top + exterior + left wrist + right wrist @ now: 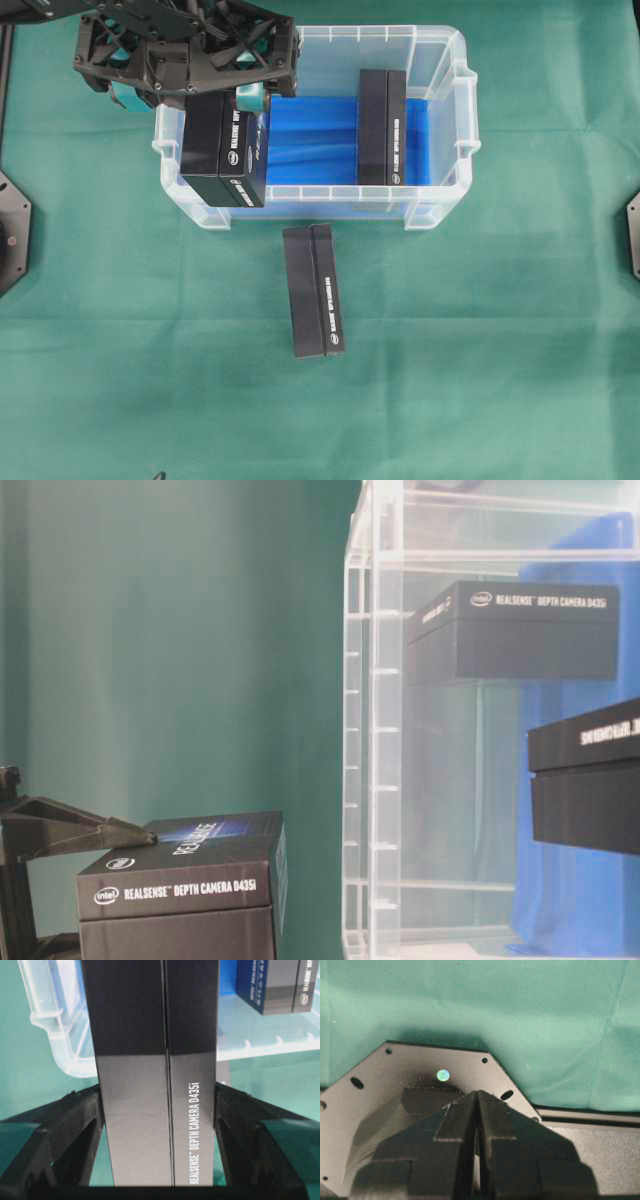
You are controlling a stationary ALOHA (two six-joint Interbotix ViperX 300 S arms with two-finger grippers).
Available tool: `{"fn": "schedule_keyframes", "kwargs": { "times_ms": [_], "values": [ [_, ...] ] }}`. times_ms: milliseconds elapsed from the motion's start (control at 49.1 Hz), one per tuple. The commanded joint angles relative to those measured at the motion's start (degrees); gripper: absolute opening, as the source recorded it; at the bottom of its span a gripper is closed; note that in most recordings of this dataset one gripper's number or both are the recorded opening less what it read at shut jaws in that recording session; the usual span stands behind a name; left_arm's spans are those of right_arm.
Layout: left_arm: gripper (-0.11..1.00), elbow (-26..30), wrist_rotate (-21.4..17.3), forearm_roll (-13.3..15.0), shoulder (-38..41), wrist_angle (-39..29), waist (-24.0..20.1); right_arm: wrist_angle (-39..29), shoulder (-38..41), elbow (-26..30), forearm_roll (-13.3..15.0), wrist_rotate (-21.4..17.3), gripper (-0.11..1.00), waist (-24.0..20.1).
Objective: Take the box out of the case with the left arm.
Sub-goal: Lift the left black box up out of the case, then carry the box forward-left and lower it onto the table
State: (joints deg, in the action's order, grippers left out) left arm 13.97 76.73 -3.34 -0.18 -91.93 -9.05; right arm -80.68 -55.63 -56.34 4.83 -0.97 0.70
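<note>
A green cloth (480, 380) covers the table. The left gripper (190, 95) clamps a black box (224, 148) above the left end of the case (455, 120), apparently mid-lift; next, carry it clear and set it down. A second box (382, 125) remains inside at right; a third box (313, 290) lies outside, nearer.

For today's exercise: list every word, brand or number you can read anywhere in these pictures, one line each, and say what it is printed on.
"intel REALSENSE DEPTH CAMERA D435i": side of the box on the green cloth
"REALSENSE DEPTH CAMERA D435i": held box in the left gripper
"intel REALSENSE DEPTH CAMERA D435i": another box seen through the case wall
Box inside the case: "REALSENSE" can be read
Right gripper: no text
</note>
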Motion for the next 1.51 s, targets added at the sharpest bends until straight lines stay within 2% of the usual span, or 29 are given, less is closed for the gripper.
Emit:
{"fn": "schedule_keyframes", "kwargs": {
  "times_ms": [0, 244, 428, 611, 753, 936, 1099, 1201, 1486],
  "values": [
    [0.60, 1.76, 0.18, -0.09, -1.49, 0.09, 0.26, -0.09, 0.18, 1.49, 0.00, -0.09, -0.01, 0.09],
    [0.60, 1.76, 0.70, -0.18, -1.49, 0.09, 1.58, -0.09, 0.18, 1.49, -0.09, -0.09, -0.01, 0.09],
    [0.60, 1.41, 4.75, -0.18, -1.49, -0.53, 5.27, -0.09, 0.18, 1.49, 0.00, -0.09, -0.01, 0.09],
    [0.60, 0.35, 11.07, -0.18, -1.85, -0.62, 11.34, -0.09, 0.18, 1.58, 0.00, -0.09, -0.01, 0.09],
    [0.60, -0.70, 18.19, -0.18, -2.02, -0.62, 16.87, -0.09, 0.18, 1.49, 0.00, -0.09, -0.01, 0.09],
    [0.60, -0.70, 25.49, -0.18, -1.76, -0.62, 23.20, -0.09, 0.18, 1.49, 0.00, -0.09, -0.01, 0.09],
    [0.60, -0.79, 31.20, -0.18, -1.49, -0.62, 26.81, -0.09, 0.18, 1.58, 0.00, -0.09, -0.01, 0.09],
    [0.60, -1.14, 32.61, -0.18, -1.49, -0.62, 27.77, -0.09, 0.18, 1.49, 0.00, -0.09, -0.01, 0.09],
    [0.60, -1.85, 32.96, -0.70, -1.49, -0.35, 27.69, -0.09, 0.18, 1.49, 0.00, -0.09, -0.01, 0.09]
  ]
}}
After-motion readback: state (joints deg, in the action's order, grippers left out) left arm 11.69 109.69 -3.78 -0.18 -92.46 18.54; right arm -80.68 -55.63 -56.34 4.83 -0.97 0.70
